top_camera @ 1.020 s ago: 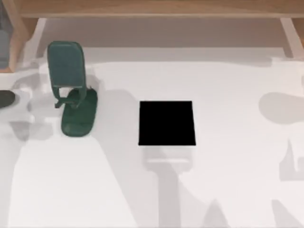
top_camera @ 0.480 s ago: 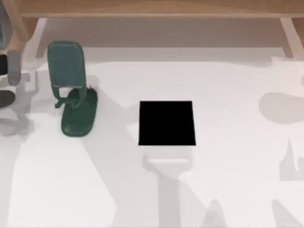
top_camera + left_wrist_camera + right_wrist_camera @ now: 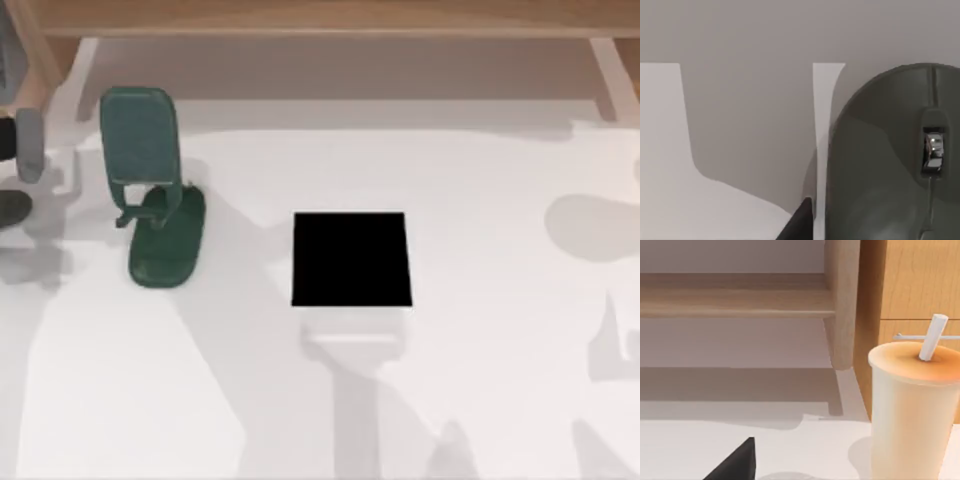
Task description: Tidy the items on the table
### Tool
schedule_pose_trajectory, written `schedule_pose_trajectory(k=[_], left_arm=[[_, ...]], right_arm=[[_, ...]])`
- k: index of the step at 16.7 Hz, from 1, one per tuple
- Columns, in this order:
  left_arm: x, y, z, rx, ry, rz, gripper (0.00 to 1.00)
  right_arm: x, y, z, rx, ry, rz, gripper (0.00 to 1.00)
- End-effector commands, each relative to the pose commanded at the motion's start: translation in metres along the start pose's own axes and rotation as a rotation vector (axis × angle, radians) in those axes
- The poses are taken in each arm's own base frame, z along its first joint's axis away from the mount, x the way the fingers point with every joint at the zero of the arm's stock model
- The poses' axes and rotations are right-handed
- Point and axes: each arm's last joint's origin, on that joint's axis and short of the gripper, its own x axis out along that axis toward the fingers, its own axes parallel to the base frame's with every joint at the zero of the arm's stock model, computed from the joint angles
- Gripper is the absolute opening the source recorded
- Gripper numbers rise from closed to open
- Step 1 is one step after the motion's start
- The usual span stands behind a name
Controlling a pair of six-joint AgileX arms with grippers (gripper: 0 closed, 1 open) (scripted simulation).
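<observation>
Sitting at the far left edge of the table (image 3: 470, 400), at about nine o'clock from the black square pad (image 3: 351, 258), the grey mouse (image 3: 12, 208) is showing as a dark oval partly cut off in the top view. In the left wrist view the mouse (image 3: 890, 160) is lying flat on the white surface, with its scroll wheel (image 3: 933, 150) catching the light. Its long axis is running along the line of that wheel, and the rounded end nearest the wheel is pointing away from the camera; which table direction that is I cannot tell.

Hanging just beyond the mouse at twelve o'clock, the left gripper (image 3: 22, 140) is appearing as a grey piece at the table's left edge, probably lining up to come down over the mouse; one dark fingertip (image 3: 799, 222) is reaching in beside the mouse, apart from it as far as I can judge. Whether its jaws are open or closed I cannot tell.

The green phone stand (image 3: 150, 190) is standing empty at three o'clock from the mouse, likely waiting for the phone.

The right arm is staying out near a lidded cup (image 3: 912, 410) with a straw, beside the wooden shelf (image 3: 740, 300); its jaw state I cannot tell either.
</observation>
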Motion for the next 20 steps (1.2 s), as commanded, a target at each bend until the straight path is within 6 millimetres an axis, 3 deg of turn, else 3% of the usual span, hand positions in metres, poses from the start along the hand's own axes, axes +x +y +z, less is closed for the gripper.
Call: schedule_pose_trajectory(k=[5, 6, 13, 16, 20], left_arm=[[0.0, 0.0, 0.0, 0.0, 0.0, 0.0, 0.02], [0.0, 0.0, 0.0, 0.0, 0.0, 0.0, 0.0], [0.0, 0.0, 0.0, 0.0, 0.0, 0.0, 0.0], [-0.009, -0.004, -0.002, -0.015, 0.015, -0.011, 0.0], [-0.005, -0.022, -0.004, -0.034, 0.091, -0.137, 0.0]], right_arm=[[0.0, 0.0, 0.0, 0.0, 0.0, 0.0, 1.0], [0.0, 0.0, 0.0, 0.0, 0.0, 0.0, 1.0], [0.0, 0.0, 0.0, 0.0, 0.0, 0.0, 1.0], [0.0, 0.0, 0.0, 0.0, 0.0, 0.0, 1.0], [0.0, 0.0, 0.0, 0.0, 0.0, 0.0, 1.0]])
